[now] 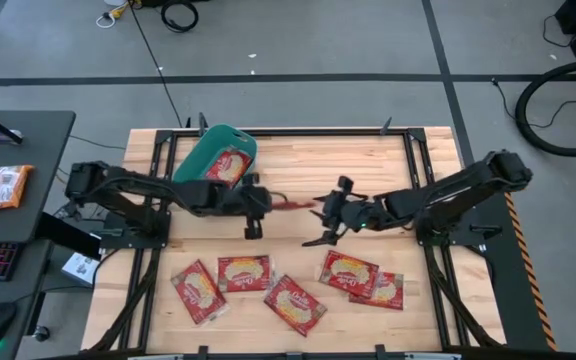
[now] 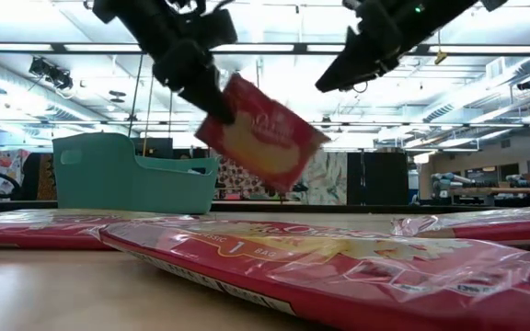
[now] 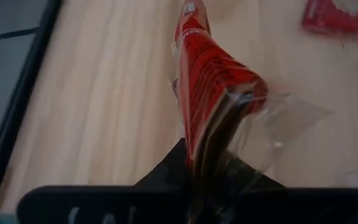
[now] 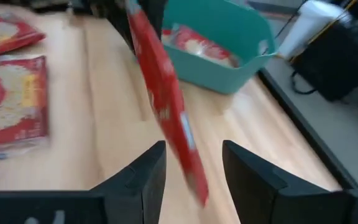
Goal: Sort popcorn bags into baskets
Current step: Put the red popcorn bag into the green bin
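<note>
My left gripper [image 1: 255,203] is shut on a red popcorn bag [image 1: 290,203] held in the air over the table's middle. In the low view this bag [image 2: 260,133] shows its cream panel. My right gripper [image 1: 326,218] stands open just to the bag's right. In the right wrist view the bag's free end [image 4: 194,180] lies between my open fingers [image 4: 151,174], and I see no touch. The teal basket [image 1: 200,150] at the far left holds one bag [image 1: 230,165]. Several more bags [image 1: 244,272] lie flat near the table's front edge. My left gripper pinches the bag's left end [image 2: 221,108] between its two fingers. They slant down at it from the table's left. The bag sticks out toward the right, standing on edge and tilted, its free end [image 2: 306,147] lower, clear of the table. The wrapper is crumpled at the grip [image 3: 229,99].
Two bags [image 1: 363,278] lie overlapped at the near right, and three [image 1: 294,303] at the near left. One bag [image 2: 339,267] lies close before the low camera. A dark desk [image 1: 28,215] with a keyboard stands left of the table. Bare wood [image 1: 298,160] lies right of the basket.
</note>
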`<state>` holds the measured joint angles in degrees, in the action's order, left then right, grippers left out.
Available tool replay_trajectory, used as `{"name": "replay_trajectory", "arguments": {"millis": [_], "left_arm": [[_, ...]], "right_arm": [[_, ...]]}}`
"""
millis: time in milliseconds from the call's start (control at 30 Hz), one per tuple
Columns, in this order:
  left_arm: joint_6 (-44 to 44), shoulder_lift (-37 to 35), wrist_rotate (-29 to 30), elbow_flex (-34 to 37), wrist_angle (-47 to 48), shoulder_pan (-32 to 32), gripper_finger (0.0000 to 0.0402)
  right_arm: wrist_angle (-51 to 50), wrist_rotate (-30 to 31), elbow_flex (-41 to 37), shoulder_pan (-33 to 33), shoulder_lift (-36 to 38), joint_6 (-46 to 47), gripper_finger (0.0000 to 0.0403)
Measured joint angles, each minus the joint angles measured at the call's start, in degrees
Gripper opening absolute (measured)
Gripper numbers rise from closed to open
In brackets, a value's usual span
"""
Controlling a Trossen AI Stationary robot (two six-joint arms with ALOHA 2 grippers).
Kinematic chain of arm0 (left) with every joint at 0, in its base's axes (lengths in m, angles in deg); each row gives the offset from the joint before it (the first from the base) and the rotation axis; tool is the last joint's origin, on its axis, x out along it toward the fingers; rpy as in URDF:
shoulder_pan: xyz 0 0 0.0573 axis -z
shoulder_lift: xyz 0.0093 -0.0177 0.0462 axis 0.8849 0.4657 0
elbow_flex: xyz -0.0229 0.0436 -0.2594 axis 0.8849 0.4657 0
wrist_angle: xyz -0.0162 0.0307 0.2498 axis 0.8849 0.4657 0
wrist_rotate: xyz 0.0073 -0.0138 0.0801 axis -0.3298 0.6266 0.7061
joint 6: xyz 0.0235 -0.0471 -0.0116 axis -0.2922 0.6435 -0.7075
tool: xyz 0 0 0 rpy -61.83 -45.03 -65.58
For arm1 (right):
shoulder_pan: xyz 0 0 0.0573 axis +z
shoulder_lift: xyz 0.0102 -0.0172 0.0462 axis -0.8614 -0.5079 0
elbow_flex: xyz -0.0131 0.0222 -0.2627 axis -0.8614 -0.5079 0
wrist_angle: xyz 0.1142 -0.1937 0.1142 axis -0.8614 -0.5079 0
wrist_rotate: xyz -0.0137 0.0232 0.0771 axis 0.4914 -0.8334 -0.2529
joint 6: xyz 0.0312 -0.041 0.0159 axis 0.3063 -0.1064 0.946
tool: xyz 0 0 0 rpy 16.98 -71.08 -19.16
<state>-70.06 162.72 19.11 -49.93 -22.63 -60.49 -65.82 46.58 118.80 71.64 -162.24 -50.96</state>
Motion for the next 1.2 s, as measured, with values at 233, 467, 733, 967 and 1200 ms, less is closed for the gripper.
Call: {"name": "replay_trajectory", "arguments": {"millis": [233, 467, 733, 967, 1200], "left_arm": [[7.08, -6.42, 2.93, 0.02, 3.52, -1.26, 0.0037], [11.91, -12.46, 9.62, 4.34, 2.12, -0.09, 0.0037], [21.07, -20.23, 15.18, 13.11, -1.09, 1.45, 0.0037], [27.47, -26.87, 22.63, 17.78, 0.29, 3.86, 0.0037], [32.88, -30.71, 30.79, 21.54, 2.60, 4.45, 0.0037]], "right_arm": [[8.80, 2.15, -9.05, -2.37, 8.48, -4.77, 0.0163], [25.96, 1.61, -16.83, -5.79, 13.74, -11.51, 0.0162], [38.29, -6.41, -22.93, -9.03, 12.67, -11.82, 0.0162], [40.10, -7.27, -23.17, -10.75, 12.27, -13.94, 0.0162], [42.20, -9.81, -23.11, -11.51, 12.52, -16.02, 0.0162]]}}
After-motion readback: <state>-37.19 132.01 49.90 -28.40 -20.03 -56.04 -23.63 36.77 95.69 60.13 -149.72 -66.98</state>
